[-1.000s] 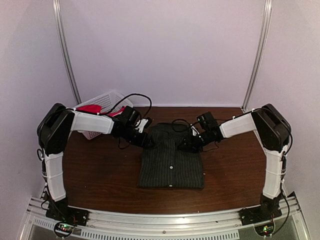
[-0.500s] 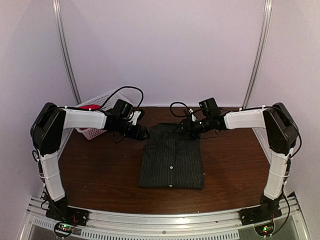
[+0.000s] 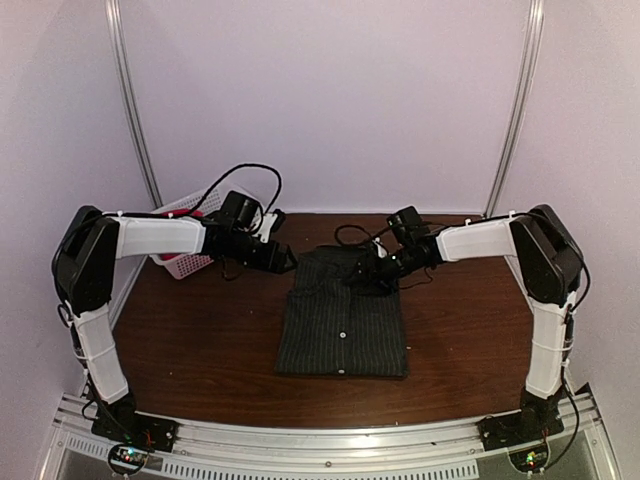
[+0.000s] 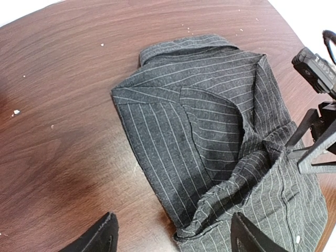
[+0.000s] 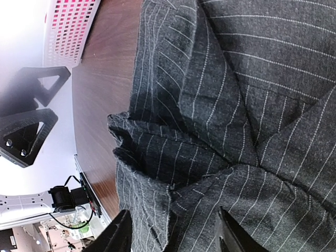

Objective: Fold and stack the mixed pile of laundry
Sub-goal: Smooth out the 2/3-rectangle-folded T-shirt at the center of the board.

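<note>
— Where's the shirt?
— The dark charcoal pinstriped button shirt (image 3: pixel 343 320) lies folded in the middle of the dark wooden bench (image 3: pixel 200 345), hem toward us, collar away.
— And the arms?
— Both are at the collar end. The left gripper (image 4: pixel 170 236) hangs just off the shirt's left shoulder, jaws wide, nothing in them. The right gripper (image 5: pixel 173 239) is over the rumpled collar, jaws parted, gripping nothing.
— The red one?
— The bright red-pink T-shirt (image 3: pixel 188 213) sits in the white plastic lattice basket (image 5: pixel 73 26), far left, behind the left arm.
</note>
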